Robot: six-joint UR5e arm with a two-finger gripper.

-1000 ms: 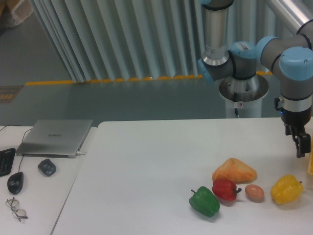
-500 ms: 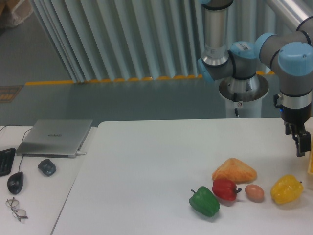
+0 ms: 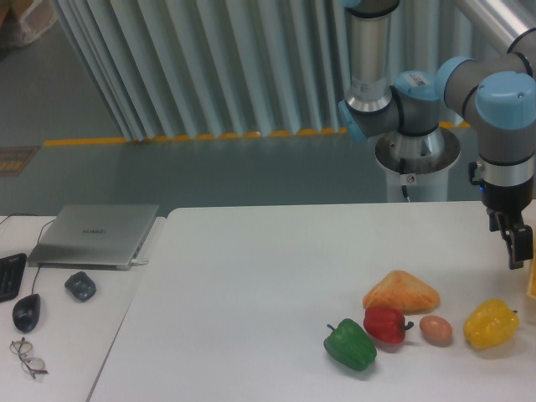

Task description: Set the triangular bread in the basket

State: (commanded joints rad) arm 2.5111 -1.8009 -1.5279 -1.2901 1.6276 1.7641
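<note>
The triangular bread (image 3: 401, 292) is a golden-orange wedge lying on the white table (image 3: 251, 293), right of centre. The basket (image 3: 531, 282) shows only as a narrow yellow strip at the right edge. My gripper (image 3: 516, 249) hangs at the far right, above the table, up and to the right of the bread and just left of the basket strip. Its fingers (image 3: 517, 249) hold nothing that I can see; whether they are open or shut is unclear from this angle.
A red pepper (image 3: 386, 324), a green pepper (image 3: 350, 344), a small tan egg-shaped item (image 3: 435, 329) and a yellow bell pepper (image 3: 491, 324) lie in a row in front of the bread. A laptop (image 3: 95, 234), mouse (image 3: 26, 312) and glasses (image 3: 28, 357) lie on the left desk.
The arm's upper part has shifted slightly left over the last second. The gripper and the objects on the table have stayed in place.
</note>
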